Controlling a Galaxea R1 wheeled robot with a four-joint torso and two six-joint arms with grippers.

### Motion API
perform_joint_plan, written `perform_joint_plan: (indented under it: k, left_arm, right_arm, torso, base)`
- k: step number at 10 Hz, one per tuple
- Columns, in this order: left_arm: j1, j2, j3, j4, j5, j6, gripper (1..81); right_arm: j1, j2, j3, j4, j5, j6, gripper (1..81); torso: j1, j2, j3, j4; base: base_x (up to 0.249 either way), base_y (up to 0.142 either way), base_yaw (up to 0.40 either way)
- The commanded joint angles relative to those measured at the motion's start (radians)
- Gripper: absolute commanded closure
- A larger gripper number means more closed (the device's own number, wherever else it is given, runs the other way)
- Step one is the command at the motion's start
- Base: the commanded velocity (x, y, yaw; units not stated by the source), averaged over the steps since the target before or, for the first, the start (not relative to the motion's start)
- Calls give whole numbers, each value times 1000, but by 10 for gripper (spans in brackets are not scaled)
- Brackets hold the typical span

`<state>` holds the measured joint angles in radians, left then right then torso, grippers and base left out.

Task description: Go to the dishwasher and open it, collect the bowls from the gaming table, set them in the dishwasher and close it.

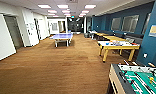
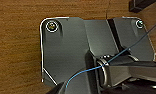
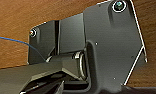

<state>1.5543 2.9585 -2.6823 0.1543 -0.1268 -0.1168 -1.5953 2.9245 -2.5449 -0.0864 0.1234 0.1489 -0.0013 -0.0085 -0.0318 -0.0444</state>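
The football table (image 1: 134, 80) juts close at the right; a tight turn could clip it. The gaming table (image 1: 116, 45) stands beyond, near the blue wall. Tool state: cannot tell.

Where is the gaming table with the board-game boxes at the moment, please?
In the head view the gaming table stands to the right of the wooden floor, against the blue wall, beyond the football table and to the right of the blue ping-pong table.
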Motion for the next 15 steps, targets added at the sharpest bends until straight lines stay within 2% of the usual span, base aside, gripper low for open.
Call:
perform_joint_plan:
  k: [1, 8, 15]
  left_arm:
    - [-46, -7, -1, 5, 49, 0, 10]
    - [-46, -4, -1, 4, 49, 2, 10]
    - [-46, -5, -1, 2, 49, 2, 10]
  right_arm:
    - [45, -5, 5, -9, -50, -5, 10]
    - [42, -2, 3, -9, -50, -5, 10]
    - [42, -2, 2, -10, -50, -5, 10]
  torso:
    - [1, 0, 0, 0]
    - [2, 0, 0, 0]
    - [1, -1, 0, 0]
  base:
    - [190, 0, 0]
    - [191, 0, 0]
    - [242, 0, 0]
